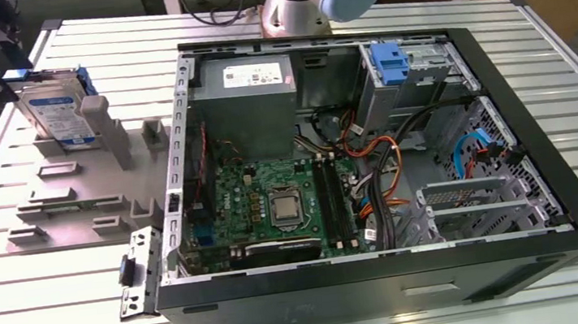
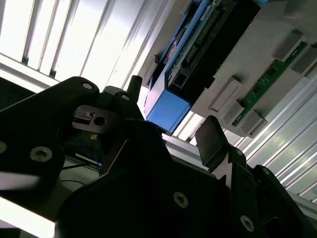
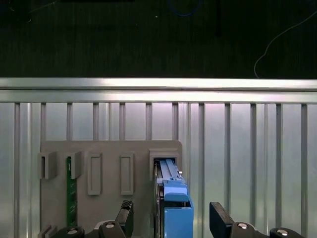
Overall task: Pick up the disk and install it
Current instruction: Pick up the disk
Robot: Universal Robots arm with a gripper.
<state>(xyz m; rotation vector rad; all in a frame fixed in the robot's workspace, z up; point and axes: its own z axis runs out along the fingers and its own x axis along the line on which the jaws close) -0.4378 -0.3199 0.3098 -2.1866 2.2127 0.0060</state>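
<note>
Disk (image 1: 57, 115) stands upright in a grey holder (image 1: 64, 192) on the slatted metal counter (image 1: 40, 272), at ten o'clock from the open computer case (image 1: 336, 291). Both wrist views add the gripper (image 3: 172, 217), spread apart astride it.

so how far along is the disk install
Done: nothing yet; the disk stands upright in the grey holder, outside the computer case. In hand: the gripper is open, fingers either side of the disk, not clamped. Left: picking it up and installing it.

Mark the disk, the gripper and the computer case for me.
disk (image 1: 55, 115): exterior view, labelled face.
gripper (image 3: 172, 214): first wrist view, midway between its fingertips.
computer case (image 1: 389, 277): exterior view, black outer wall.
</note>
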